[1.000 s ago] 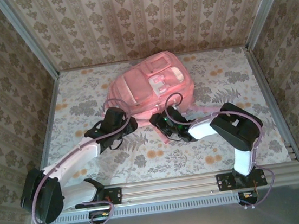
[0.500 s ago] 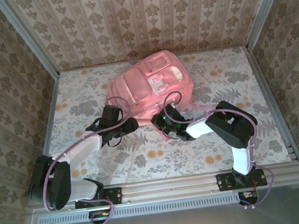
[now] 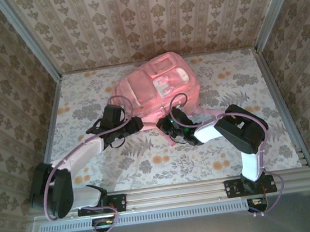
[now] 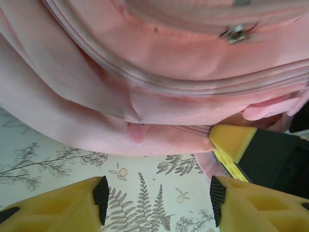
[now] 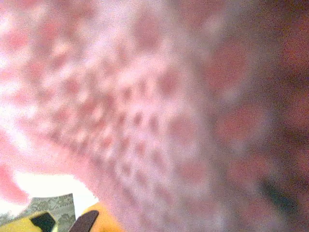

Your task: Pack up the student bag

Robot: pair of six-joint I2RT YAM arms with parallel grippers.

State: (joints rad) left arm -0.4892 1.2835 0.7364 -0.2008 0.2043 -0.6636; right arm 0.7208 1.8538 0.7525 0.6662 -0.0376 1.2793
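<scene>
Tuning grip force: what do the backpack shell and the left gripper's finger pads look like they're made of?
Student bag: matte pink woven fabric, probably synthetic; fine weave, stitched seams and soft folds show. Left gripper: fingers look like smooth yellow moulded plastic; pads black, ribbed, likely rubber.

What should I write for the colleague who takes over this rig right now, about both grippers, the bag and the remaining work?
Left gripper: open, low over the table, facing the near edge of the student bag, not touching it.
Right gripper: shut, pressed against the bag's near edge; I cannot tell whether it pinches fabric.
Bag: lying at the far middle of the table; the zips in view look closed.
Done: nothing visibly packed.
Left: open the bag and pack it.
</scene>
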